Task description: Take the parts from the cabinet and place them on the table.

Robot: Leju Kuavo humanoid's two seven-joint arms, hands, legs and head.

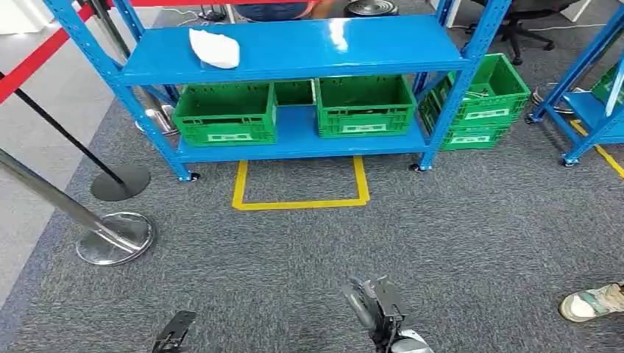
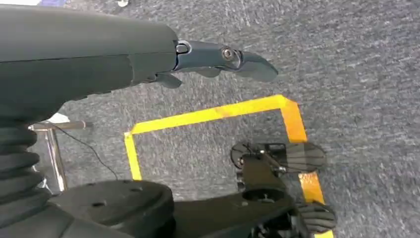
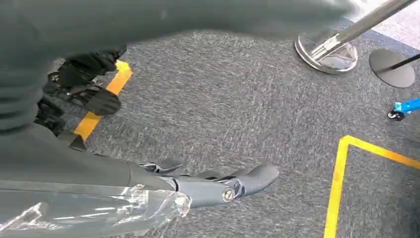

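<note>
A white bagged part [image 1: 215, 48] lies on the top shelf of the blue cabinet [image 1: 294, 51], towards its left end. I stand well back from the cabinet on grey carpet. My left hand [image 1: 174, 332] hangs low with its fingers [image 2: 223, 57] stretched out and nothing in them. My right hand [image 1: 377, 309] also hangs low, with its fingers [image 3: 237, 183] straight and nothing between them. Crinkled clear plastic film [image 3: 114, 208] clings to the cover behind the right thumb.
Green crates [image 1: 224, 114] [image 1: 364, 107] sit on the lower shelf, and more [image 1: 482, 103] are stacked to its right. A yellow taped square [image 1: 300, 187] marks the floor before the cabinet. Chrome stanchions [image 1: 114, 239] stand at left. A person's shoe [image 1: 592, 301] is at right.
</note>
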